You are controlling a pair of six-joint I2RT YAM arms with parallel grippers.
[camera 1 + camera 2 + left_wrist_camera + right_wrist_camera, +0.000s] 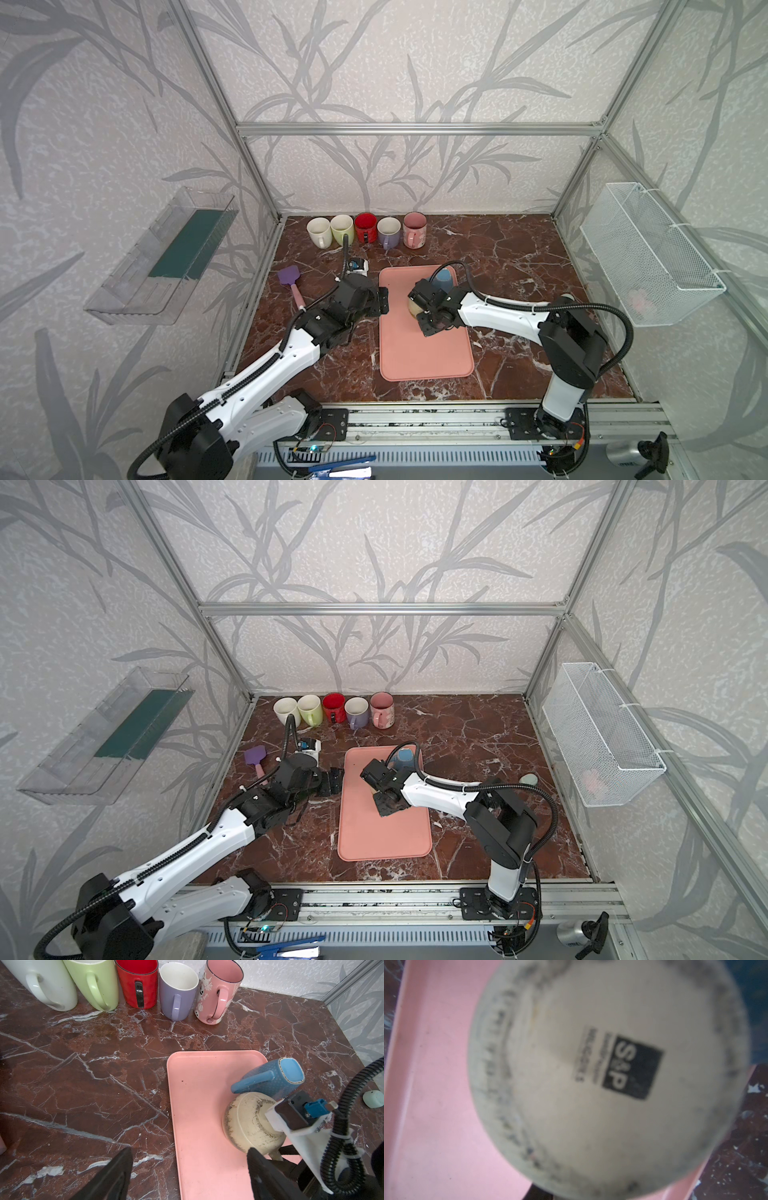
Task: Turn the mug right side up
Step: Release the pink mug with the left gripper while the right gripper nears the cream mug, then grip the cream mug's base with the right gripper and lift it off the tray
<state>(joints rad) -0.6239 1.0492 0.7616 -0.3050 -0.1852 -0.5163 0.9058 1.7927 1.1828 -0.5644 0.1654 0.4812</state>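
the left gripper (187, 1178) holds jaws wide over the edge of the tray (197, 1088). on the tray the cream mug (249, 1122) sits base up under the right gripper (428, 309), whose jaws are hidden; i cannot tell their state. behind it sits a blue mug (276, 1078), base up, then five upright mugs (178, 991).

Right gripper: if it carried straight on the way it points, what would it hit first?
Probably the upside-down cream mug on the pink tray: its base fills the right wrist view, close ahead.
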